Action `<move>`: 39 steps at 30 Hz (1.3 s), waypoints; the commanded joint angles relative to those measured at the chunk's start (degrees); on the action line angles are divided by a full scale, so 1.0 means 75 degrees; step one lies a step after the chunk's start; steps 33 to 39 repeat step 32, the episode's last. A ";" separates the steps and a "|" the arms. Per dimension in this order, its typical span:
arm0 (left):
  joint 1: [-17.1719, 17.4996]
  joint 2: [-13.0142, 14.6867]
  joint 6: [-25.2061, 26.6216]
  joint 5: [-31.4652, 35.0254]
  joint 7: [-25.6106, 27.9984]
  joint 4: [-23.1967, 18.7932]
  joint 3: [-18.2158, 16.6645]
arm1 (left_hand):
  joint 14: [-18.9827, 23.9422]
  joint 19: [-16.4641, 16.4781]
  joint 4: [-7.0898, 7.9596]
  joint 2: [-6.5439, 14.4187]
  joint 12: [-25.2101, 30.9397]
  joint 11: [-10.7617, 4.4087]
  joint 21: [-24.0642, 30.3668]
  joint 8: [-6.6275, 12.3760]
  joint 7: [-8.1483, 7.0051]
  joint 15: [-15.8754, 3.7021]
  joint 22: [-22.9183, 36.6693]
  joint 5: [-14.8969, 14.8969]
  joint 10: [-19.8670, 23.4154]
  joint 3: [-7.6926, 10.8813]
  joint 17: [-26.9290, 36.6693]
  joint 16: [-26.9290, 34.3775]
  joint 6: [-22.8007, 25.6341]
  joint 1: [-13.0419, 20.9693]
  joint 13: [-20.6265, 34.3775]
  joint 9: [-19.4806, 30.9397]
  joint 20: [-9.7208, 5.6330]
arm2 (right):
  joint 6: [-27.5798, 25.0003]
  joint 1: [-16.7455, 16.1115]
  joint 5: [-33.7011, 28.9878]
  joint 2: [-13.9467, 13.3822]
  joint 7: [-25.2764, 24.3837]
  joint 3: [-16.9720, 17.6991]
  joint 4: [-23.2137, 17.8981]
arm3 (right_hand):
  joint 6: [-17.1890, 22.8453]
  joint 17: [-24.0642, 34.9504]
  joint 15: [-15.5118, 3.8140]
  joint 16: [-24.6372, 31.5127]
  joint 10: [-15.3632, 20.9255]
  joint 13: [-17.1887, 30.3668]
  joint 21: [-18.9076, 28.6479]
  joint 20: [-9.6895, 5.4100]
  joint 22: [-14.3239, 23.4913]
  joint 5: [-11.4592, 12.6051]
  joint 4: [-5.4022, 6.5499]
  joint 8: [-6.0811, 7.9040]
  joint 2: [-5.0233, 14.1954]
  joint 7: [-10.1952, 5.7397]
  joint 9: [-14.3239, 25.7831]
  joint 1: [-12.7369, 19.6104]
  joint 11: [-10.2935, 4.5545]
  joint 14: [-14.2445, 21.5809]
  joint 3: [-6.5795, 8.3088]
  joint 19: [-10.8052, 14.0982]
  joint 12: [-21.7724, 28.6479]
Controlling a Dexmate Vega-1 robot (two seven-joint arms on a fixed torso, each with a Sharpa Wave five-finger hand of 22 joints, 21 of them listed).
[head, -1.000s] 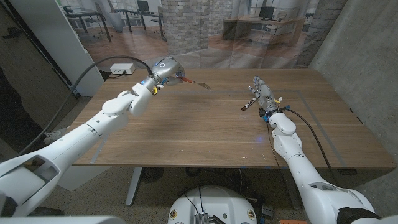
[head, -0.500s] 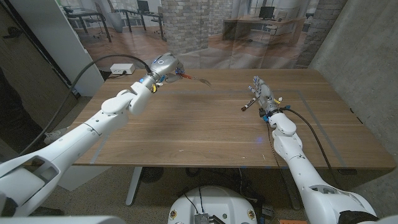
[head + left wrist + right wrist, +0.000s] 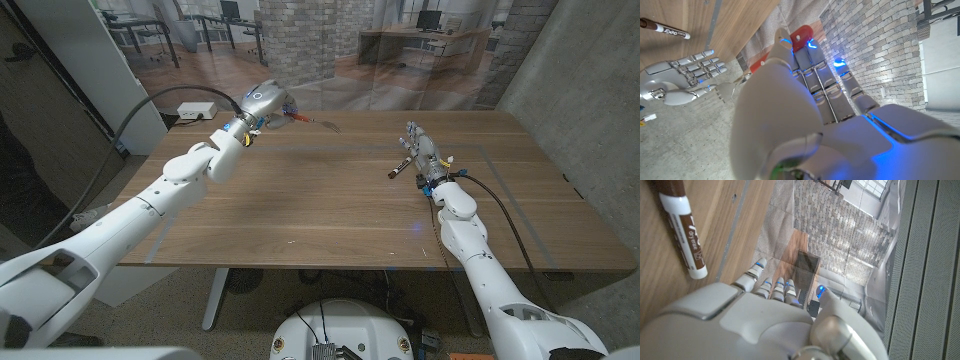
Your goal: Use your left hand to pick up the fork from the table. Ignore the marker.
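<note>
My left hand (image 3: 267, 103) holds the fork (image 3: 325, 124) by its handle, above the far left part of the wooden table (image 3: 330, 210). The fork's thin silver tines point right, toward the table's middle. In the left wrist view the fork's head (image 3: 728, 91) sticks out beside my left thumb. My right hand (image 3: 421, 150) waits at the far right of the table with its fingers stretched out and nothing in them. The brown marker (image 3: 399, 166) lies just to its left, also seen as the marker (image 3: 685, 235) and the marker (image 3: 665, 29).
A grey box with a black cable (image 3: 197, 110) sits at the table's far left corner, behind my left hand. A faint rectangle outline (image 3: 500, 200) is marked across most of the table. My right hand (image 3: 680, 75) appears in the left wrist view.
My left hand has risen a little and drawn slightly back with the fork, whose tip now sits higher over the table. The right hand and the marker have not moved.
</note>
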 commanded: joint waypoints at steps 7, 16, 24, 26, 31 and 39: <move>-0.0302 -0.0132 -0.0531 -0.0087 0.0442 0.0536 0.0094 | 0.0108 -0.0073 0.0044 0.0730 -0.0072 -0.0620 0.0099 -0.0039 -0.0266 -0.0845 -0.0011 0.0033 0.0720 0.0027 0.0046 -0.0081 0.0343 0.0718 0.0054 0.0005 -0.0370 | -0.0357 -0.0545 -0.0332 -0.0124 -0.0467 -0.0131 -0.0963 | 0.0078 0.0014 0.0031 0.0025 0.0083 0.0045 0.0049 -0.0064 0.0035 0.0041 -0.0048 0.0029 -0.0018 0.0006 0.0019 -0.0013 0.0015 0.0036 -0.0001 0.0054 0.0014; -0.0570 -0.0234 -0.0992 -0.0215 0.0879 0.1091 0.0186 | 0.0133 -0.0093 0.0043 0.0726 -0.0113 -0.0641 0.0155 -0.0070 -0.0271 -0.0841 -0.0024 0.0033 0.0738 0.0024 0.0070 -0.0105 0.0349 0.0720 0.0067 0.0006 -0.0376 | -0.0565 -0.0922 -0.0591 -0.0037 -0.0897 -0.0295 -0.1534 | 0.0082 0.0013 0.0038 0.0024 0.0080 0.0045 0.0049 -0.0060 0.0035 0.0043 -0.0056 0.0030 -0.0028 0.0009 0.0018 -0.0011 0.0008 0.0039 -0.0005 0.0058 0.0011; -0.0918 -0.0335 -0.1621 -0.0415 0.1294 0.1910 0.0338 | 0.0163 -0.0119 0.0046 0.0722 -0.0165 -0.0646 0.0204 -0.0096 -0.0272 -0.0843 -0.0037 0.0035 0.0756 0.0020 0.0081 -0.0133 0.0357 0.0713 0.0055 0.0008 -0.0379 | -0.0835 -0.1404 -0.0971 0.0100 -0.1518 -0.0515 -0.2258 | 0.0086 0.0014 0.0039 0.0025 0.0077 0.0045 0.0049 -0.0059 0.0035 0.0045 -0.0060 0.0031 -0.0033 0.0009 0.0018 -0.0013 0.0000 0.0040 -0.0008 0.0060 0.0008; -0.0982 -0.0348 -0.1718 -0.0476 0.1312 0.2059 0.0370 | 0.0163 -0.0124 0.0047 0.0721 -0.0171 -0.0635 0.0215 -0.0100 -0.0273 -0.0844 -0.0040 0.0035 0.0756 0.0019 0.0086 -0.0140 0.0363 0.0711 0.0062 0.0009 -0.0381 | -0.0962 -0.1509 -0.0998 0.0109 -0.1600 -0.0528 -0.2426 | 0.0090 0.0014 0.0038 0.0024 0.0075 0.0045 0.0049 -0.0055 0.0035 0.0046 -0.0061 0.0032 -0.0033 0.0008 0.0018 -0.0014 0.0008 0.0040 -0.0009 0.0061 0.0007; -0.1085 -0.0408 -0.1843 -0.0568 0.1396 0.2357 0.0459 | 0.0161 -0.0139 0.0048 0.0719 -0.0190 -0.0636 0.0241 -0.0112 -0.0267 -0.0843 -0.0047 0.0036 0.0753 0.0017 0.0097 -0.0159 0.0374 0.0708 0.0080 0.0010 -0.0384 | -0.1094 -0.1613 -0.1042 0.0092 -0.1694 -0.0539 -0.2624 | 0.0091 0.0014 0.0036 0.0024 0.0080 0.0045 0.0049 -0.0055 0.0035 0.0047 -0.0063 0.0032 -0.0036 0.0012 0.0019 -0.0015 0.0010 0.0040 -0.0011 0.0061 0.0008; -0.1091 -0.0415 -0.1854 -0.0567 0.1425 0.2388 0.0479 | 0.0158 -0.0140 0.0049 0.0720 -0.0196 -0.0637 0.0245 -0.0115 -0.0270 -0.0843 -0.0048 0.0036 0.0743 0.0016 0.0099 -0.0162 0.0373 0.0707 0.0084 0.0010 -0.0387 | -0.1108 -0.1613 -0.1024 0.0092 -0.1685 -0.0534 -0.2634 | 0.0091 0.0014 0.0037 0.0024 0.0078 0.0045 0.0049 -0.0054 0.0035 0.0047 -0.0063 0.0032 -0.0036 0.0009 0.0019 -0.0015 0.0006 0.0040 -0.0011 0.0062 0.0007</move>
